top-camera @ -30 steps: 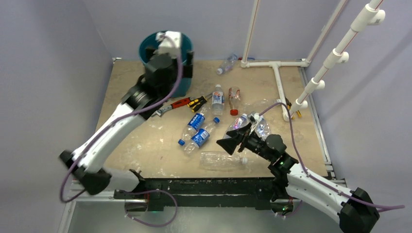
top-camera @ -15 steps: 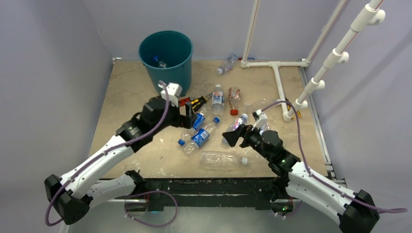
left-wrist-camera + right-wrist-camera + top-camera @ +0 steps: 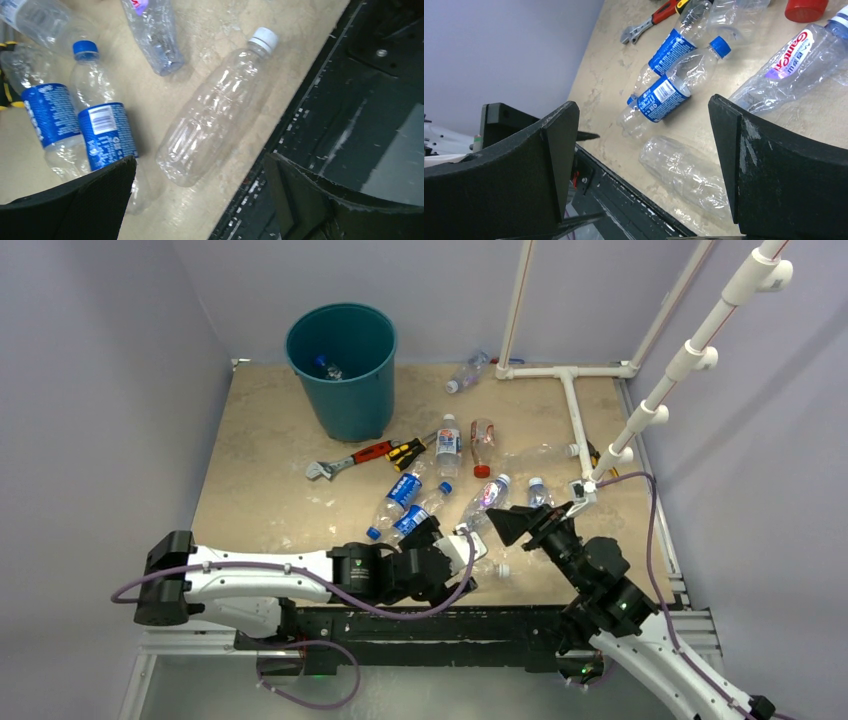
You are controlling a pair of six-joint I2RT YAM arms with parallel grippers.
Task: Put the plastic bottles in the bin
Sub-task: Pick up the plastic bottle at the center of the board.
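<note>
From above, the bin stands at the far left of the table, and one bottle shows inside it. The other plastic bottles, about nine of them, lie scattered over the middle and right of the table, one far back by the white pipes. A wrench and a screwdriver lie among them, just in front of the bin. The left gripper sits low at the near edge, over a clear bottle that it mostly hides. The right gripper hovers just beside it, over the bottles right of centre. Both are well apart from the bin.

In the left wrist view, the fingers are spread wide and hold nothing. The clear bottle, white-capped, lies on its side between and beyond them, close to the table's front edge. Two blue-labelled bottles lie just to its left.

In the right wrist view, the fingers are also spread wide and empty. The same clear bottle lies between them, with the blue-labelled pair farther off.

The job looks barely begun: one bottle is binned, and nearly all are left to pick up. The clear bottle at the front edge seems the likely next pick.
</note>
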